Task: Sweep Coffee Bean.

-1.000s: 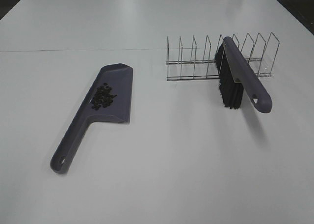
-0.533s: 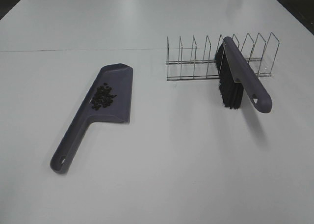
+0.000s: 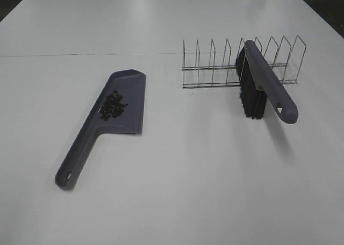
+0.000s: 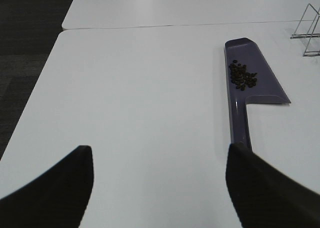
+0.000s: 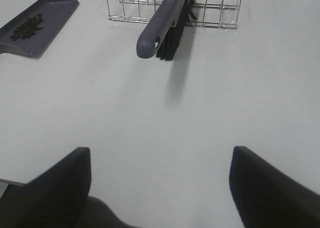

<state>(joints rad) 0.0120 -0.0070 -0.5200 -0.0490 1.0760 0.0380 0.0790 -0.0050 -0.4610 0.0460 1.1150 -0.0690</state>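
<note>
Table [image 3: 172, 191]: white, flat, bearing all items below.

Dustpan [image 3: 121, 102]: purple, lying flat left of centre, handle toward the near-left corner, open lip toward the right. Nothing holds it.

Coffee beans [image 3: 112, 106]: a small dark cluster lying inside the dustpan, near where the pan meets its handle. None visible on the bare table.

Brush [image 3: 266, 86]: purple, black bristles pointing down, leaning in the wire rack [image 3: 239, 62] on the right, handle tilted toward the near side and hanging free.

Left gripper [image 4: 160, 188]: empty, fingers spread wide apart, hovering over the near-left part of the table, just short of the dustpan's handle end.

Right gripper [image 5: 160, 188]: empty, fingers spread wide apart, over the near-right part of the table, well apart from the brush.

Judged status: the beans appear gathered already; little seems left but handling the pan.

Risks:
- Beans spill if the dustpan is lifted by its long handle and the lip dips; the pan is shallow and open at the right edge.
- A bump to the handle could slide or turn the pan and scatter the loose cluster.
- The brush could tip or drag the light rack if pulled sideways, not lifted out along the slot.
- Bristles swept too hard could flick beans past the pan.
</note>
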